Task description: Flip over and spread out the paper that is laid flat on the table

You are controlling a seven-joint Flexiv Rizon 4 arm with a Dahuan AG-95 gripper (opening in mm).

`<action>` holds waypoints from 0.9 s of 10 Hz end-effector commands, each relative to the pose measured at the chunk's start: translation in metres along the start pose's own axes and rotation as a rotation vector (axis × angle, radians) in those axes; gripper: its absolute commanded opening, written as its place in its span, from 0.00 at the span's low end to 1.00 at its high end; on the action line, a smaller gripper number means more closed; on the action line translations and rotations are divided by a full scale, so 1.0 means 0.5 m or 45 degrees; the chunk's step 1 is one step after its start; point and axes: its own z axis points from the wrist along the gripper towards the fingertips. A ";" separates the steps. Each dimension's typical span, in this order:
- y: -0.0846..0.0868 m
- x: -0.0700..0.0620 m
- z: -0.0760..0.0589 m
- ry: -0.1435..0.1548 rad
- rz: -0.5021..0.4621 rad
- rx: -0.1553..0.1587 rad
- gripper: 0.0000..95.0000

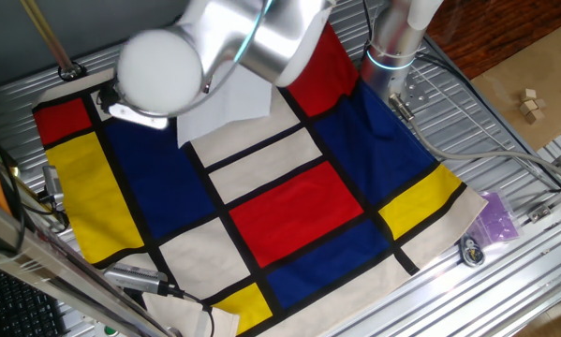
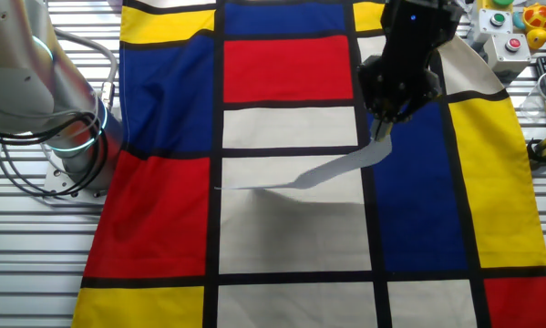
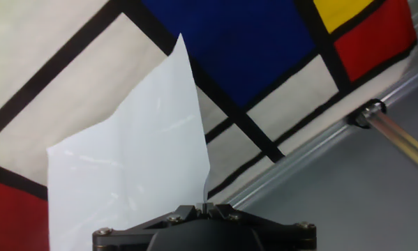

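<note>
The black two-finger gripper (image 2: 382, 128) has its jaws pinched shut on one edge of the thin white rectangular sheet of paper (image 2: 323, 173), and the single sheet hangs lifted off the table, slanting down from the fingers toward a cream panel, where its far corner looks to rest on the cloth. The hand view shows the jaws meeting with the paper (image 3: 132, 167) clamped between them, faint creases running across it. In the other fixed view a soft shadow lies on the cream block beneath the raised sheet. One fixed view hides the gripper behind the silver arm, leaving only part of the paper (image 1: 226, 108) visible. The ribbed silver metal table (image 1: 505, 281) carries one large cloth (image 1: 289, 211) of red, blue, yellow and cream blocks.
</note>
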 end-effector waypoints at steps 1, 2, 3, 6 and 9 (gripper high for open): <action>0.000 0.001 0.001 -0.044 0.135 0.003 0.00; 0.000 0.001 0.001 -0.066 0.155 0.022 0.00; 0.000 0.001 0.001 -0.099 0.171 0.051 0.00; 0.000 0.001 0.001 -0.124 0.150 0.054 0.00; 0.000 0.001 0.001 -0.107 0.148 0.056 0.00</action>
